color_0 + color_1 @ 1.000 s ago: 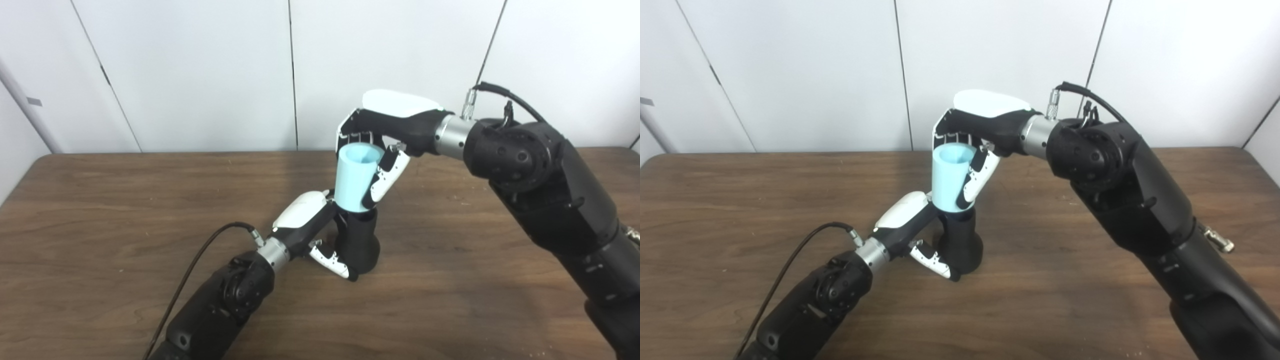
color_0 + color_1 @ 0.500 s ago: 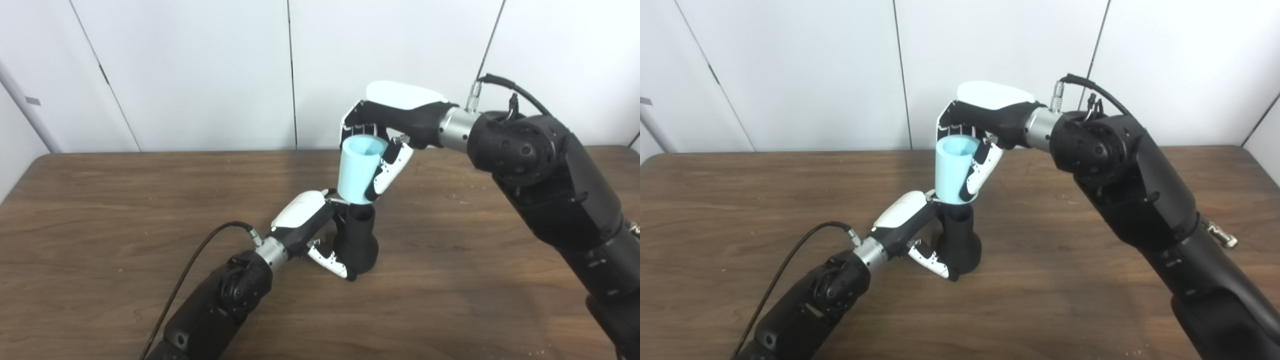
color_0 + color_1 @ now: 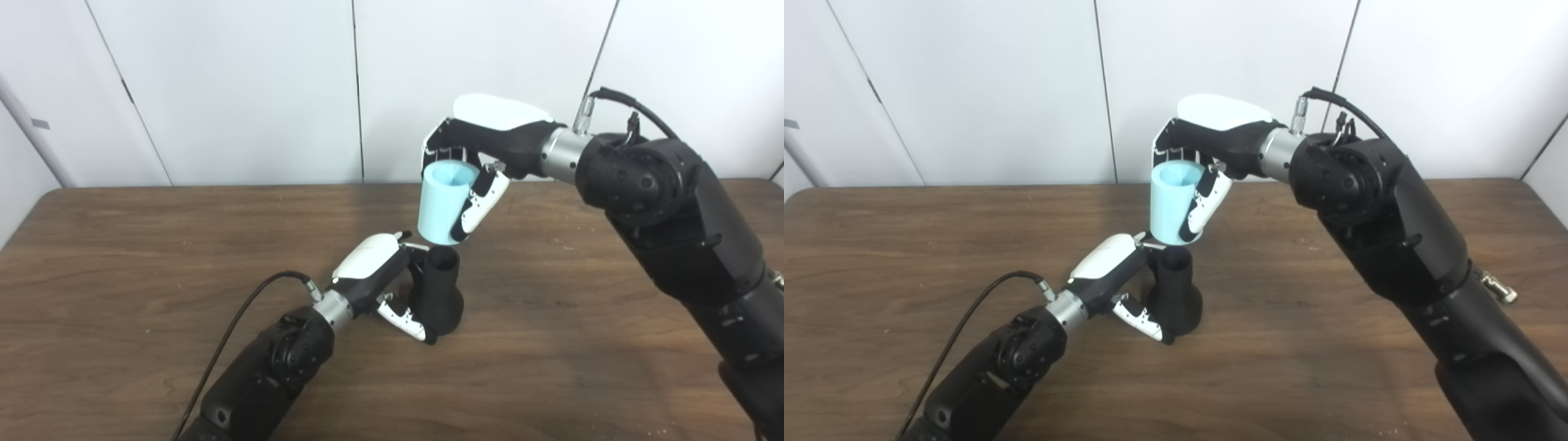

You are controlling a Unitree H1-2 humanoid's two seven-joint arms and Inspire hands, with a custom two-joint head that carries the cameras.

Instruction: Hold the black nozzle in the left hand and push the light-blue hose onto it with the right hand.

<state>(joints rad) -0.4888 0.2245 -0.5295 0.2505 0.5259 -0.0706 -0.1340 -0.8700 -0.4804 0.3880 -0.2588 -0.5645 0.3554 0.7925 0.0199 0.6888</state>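
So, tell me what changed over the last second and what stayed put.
The right hand lifted the light-blue hose up and off the black nozzle, so the nozzle's open top now shows just below the hose. The left hand kept its hold on the nozzle, which stayed upright on the table.

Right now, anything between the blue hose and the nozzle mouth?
Nothing visible. The light-blue hose, held in the right hand, hangs just above the black nozzle; the left hand grips the nozzle's side, clear of its opening.

Bare table (image 3: 153,245) lay open left, right and near. Mid-table, the black nozzle (image 3: 438,294) in the left hand (image 3: 380,275) stood under the raised hose (image 3: 444,205), blocking passage there.
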